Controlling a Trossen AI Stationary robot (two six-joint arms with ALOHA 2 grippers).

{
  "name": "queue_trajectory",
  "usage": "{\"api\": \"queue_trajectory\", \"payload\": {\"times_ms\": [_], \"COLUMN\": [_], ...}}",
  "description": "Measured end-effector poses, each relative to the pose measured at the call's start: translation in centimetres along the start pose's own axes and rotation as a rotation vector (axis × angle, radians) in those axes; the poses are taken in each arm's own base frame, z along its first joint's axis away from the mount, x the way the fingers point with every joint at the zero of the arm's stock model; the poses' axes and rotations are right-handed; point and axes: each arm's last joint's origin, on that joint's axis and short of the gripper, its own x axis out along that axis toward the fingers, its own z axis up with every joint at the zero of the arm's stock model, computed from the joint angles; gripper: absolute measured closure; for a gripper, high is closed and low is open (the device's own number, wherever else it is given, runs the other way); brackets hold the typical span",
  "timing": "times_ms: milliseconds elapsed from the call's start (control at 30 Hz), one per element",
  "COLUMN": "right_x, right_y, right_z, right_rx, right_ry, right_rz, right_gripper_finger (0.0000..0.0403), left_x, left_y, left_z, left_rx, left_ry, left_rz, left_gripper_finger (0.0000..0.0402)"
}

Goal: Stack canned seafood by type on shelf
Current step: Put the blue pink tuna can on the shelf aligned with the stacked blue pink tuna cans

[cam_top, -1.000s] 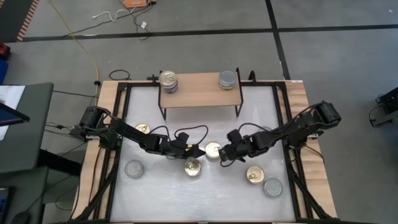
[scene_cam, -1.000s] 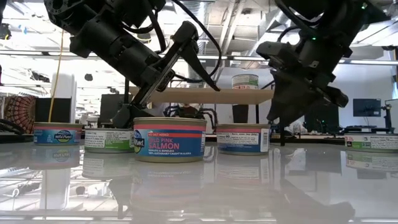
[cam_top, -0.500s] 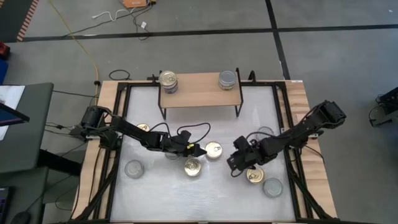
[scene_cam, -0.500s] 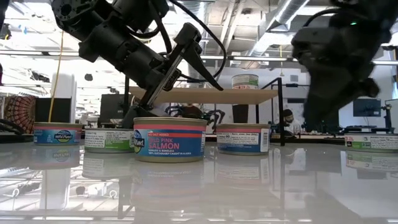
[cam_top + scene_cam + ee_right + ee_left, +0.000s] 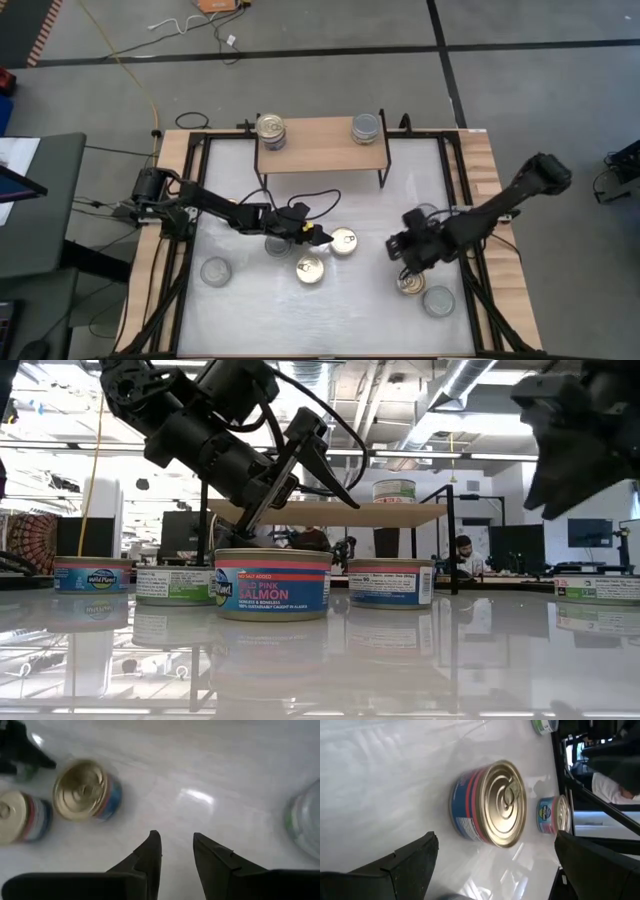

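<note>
Shelf [image 5: 322,145]: we've got two starts up there, a gold-lid stack [image 5: 271,130] at one end and a silver-lid stack [image 5: 366,127] at the other. From above we can't count how many tins each one holds.

Done so far: by our reckoning only a small part of the job; both types have their spot on the shelf, well apart from each other.

Left on the surface [image 5: 360,200]: eight tins as we read it. Three gold lids, a silver one off on the left arm's side [image 5: 214,271], another silver one [image 5: 438,301] past the right arm, and three partly hidden under the arms.

Left fingers [image 5: 322,238]: spread wide and holding nothing. The salmon tin [image 5: 490,804] sits in line with the gap between them, just ahead of the tips and not yet touched. A second gold-lid tin [image 5: 555,815] lies just beyond it.

Right fingers [image 5: 175,851]: a narrow gap between them and nothing in it. Bare surface lies straight ahead of the tips; a gold-lid tin [image 5: 85,790] sits off to one side and a silver tin [image 5: 305,822] to the other. From above, this arm hangs right over a third gold lid [image 5: 411,284].

Front tin: the low camera shows the salmon tin [image 5: 272,582] standing flat on the surface, the left fingers angled down behind it.

Our call: sorting is early days; most tins have yet to go up, and the left arm looks lined up for the next gold lid.
</note>
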Motion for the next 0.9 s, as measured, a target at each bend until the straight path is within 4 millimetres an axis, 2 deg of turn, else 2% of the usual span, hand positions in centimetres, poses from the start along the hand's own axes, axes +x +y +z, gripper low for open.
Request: {"api": "queue_trajectory", "payload": {"times_ms": [100,167,300,400,600,700,900], "right_x": [0.6,1.4,2.4,2.8,3.8,4.7,5.6], "right_y": [-2.5,-3.5,-3.8,-3.5,-3.0,-3.0,-2.8], "right_z": [-0.1,-0.3,-0.2,0.5,1.6,1.6,1.2], "right_rx": [0.078,0.144,0.253,0.270,0.291,0.345,0.340], "right_ry": [-0.034,-0.069,-0.151,-0.225,-0.301,-0.286,-0.278], "right_rz": [0.092,0.228,0.533,0.648,0.635,0.599,0.573], "right_gripper_finger": [0.0265,0.0265,0.0265,0.0266,0.0266,0.0266,0.0263], "left_x": [0.0,0.0,0.0,0.0,0.0,0.0,0.0], "left_y": [0.0,0.1,0.1,0.0,0.0,0.0,0.0], "left_z": [0.4,0.5,0.5,0.5,0.5,0.5,0.5], "left_rx": [0.011,0.022,0.044,0.051,0.052,0.052,0.050], "left_ry": [0.009,0.010,0.009,0.009,0.010,0.010,0.012], "left_rz": [-0.006,-0.007,-0.009,-0.010,-0.013,-0.013,-0.014], "left_gripper_finger": [0.0020,0.0020,0.0020,0.0020,0.0020,0.0020,0.0020]}}
